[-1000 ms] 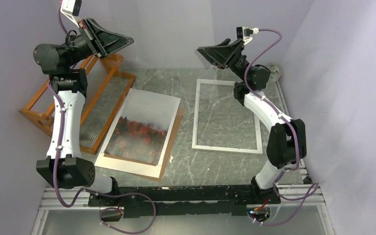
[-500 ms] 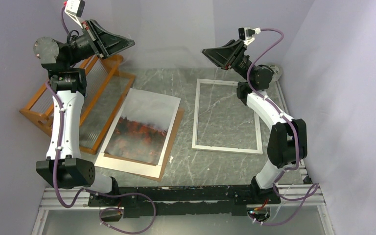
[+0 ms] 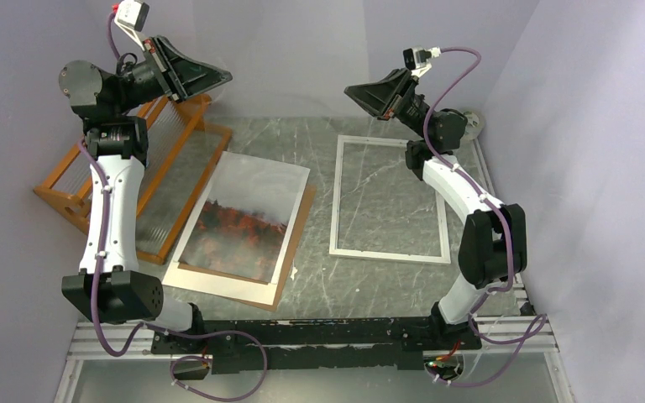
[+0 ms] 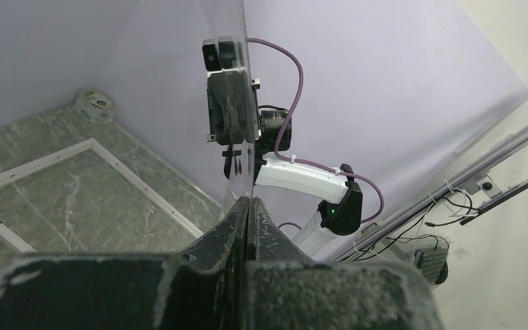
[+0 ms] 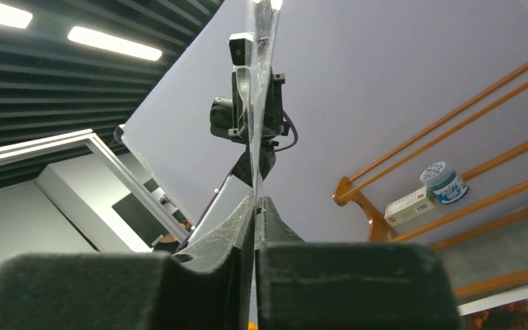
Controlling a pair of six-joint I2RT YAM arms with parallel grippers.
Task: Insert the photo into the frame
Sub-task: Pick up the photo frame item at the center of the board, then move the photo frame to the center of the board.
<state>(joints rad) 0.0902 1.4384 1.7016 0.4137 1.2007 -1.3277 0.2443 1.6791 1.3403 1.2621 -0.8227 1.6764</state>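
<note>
The photo [image 3: 248, 220], grey sky over red-orange trees with a white border, lies flat on a brown backing board [image 3: 299, 243] left of centre. Right of it, the thin white frame [image 3: 337, 197] lies flat on the marble, and its corner [image 4: 93, 142] shows in the left wrist view. Both arms are raised at the back, and a clear pane [image 4: 242, 27] hangs edge-on between them. My left gripper [image 3: 225, 77] [image 4: 248, 201] is shut on one edge. My right gripper [image 3: 348, 88] [image 5: 255, 199] is shut on the opposite edge of the pane [image 5: 261, 27].
An orange wooden rack [image 3: 80, 180] stands at the back left under the left arm. A roll of tape [image 3: 473, 120] [image 4: 96, 104] sits in the back right corner. Purple walls close in on three sides.
My right gripper has closed on the pane's edge and shifted slightly right. The left arm has barely moved and keeps its grip.
</note>
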